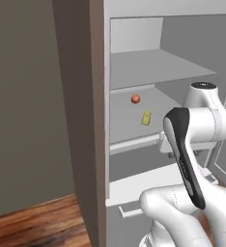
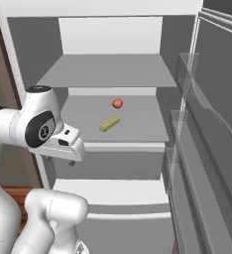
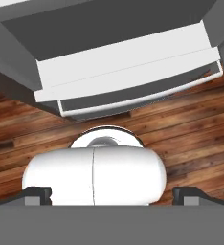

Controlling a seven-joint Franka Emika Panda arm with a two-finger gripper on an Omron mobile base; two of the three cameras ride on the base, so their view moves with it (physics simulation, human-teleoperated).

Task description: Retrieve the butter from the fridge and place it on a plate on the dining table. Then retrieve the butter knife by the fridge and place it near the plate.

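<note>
The fridge (image 1: 134, 67) (image 2: 113, 69) stands open in front of me. On its middle shelf lies the butter (image 1: 146, 117) (image 2: 109, 124), a small yellow stick, with a small red-orange lump (image 1: 135, 99) (image 2: 117, 103) just behind it. My gripper (image 2: 58, 159) (image 3: 112, 195) hangs outside the fridge, below and in front of that shelf's front edge, pointing down at the floor. It is open, its fingertips (image 3: 37, 194) wide apart with nothing between them. The plate, the dining table and the butter knife are out of view.
The open fridge door (image 2: 212, 124) with its clear bins runs along the right. A pale lower drawer (image 2: 113, 191) (image 3: 128, 67) juts out under the shelves. A grey cabinet wall (image 1: 81, 120) flanks the fridge's left side, over a wooden floor (image 1: 37, 224) (image 3: 190, 129).
</note>
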